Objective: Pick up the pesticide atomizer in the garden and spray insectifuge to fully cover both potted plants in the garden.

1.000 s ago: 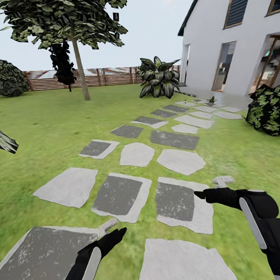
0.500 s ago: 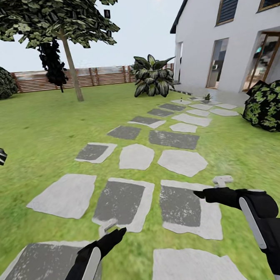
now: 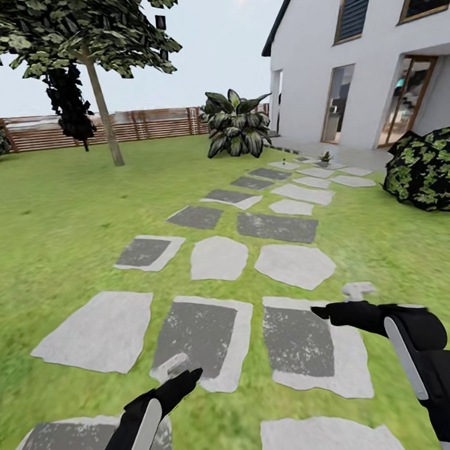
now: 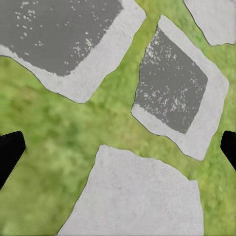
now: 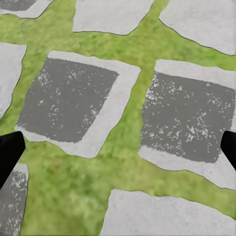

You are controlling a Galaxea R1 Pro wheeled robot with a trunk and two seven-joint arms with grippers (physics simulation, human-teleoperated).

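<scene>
step in hand: the approach, by my reading; the robot is crossing the garden lawn [image 3: 62, 196] along the stepping stones [image 3: 217, 258] and nothing has been picked up
left tool: the left tool [image 3: 185, 379] hangs low over a dark stone; in the left wrist view its two black fingertips [image 4: 10, 152] sit at opposite edges with grass and stone between them, so it is spread apart and empty
right tool: the right tool [image 3: 323, 311] is held out over the right-hand stones; the right wrist view shows its fingertips [image 5: 9, 150] likewise far apart with nothing between
pesticide atomizer: I cannot find it anywhere among these views
potted plant: a small green rosette [image 3: 325, 156] stands far up the path on the paving near the house [image 3: 374, 60], too small to tell its pot; a second one I cannot make out
other landmarks: a tree [image 3: 98, 93] and the striped-leaf bush [image 3: 235, 127] stand before the fence [image 3: 144, 123]; a dark shrub [image 3: 429, 170] sits at the right
next move: likely more driving, and a look around to locate the bottle before any reach; both tools are already spread for a grasp
change from earlier: the whole head view has slid, tree, bush and house all sitting further left and the near stones lower, so the camera moved forward and turned; both arms hold the same pose in the frame
</scene>
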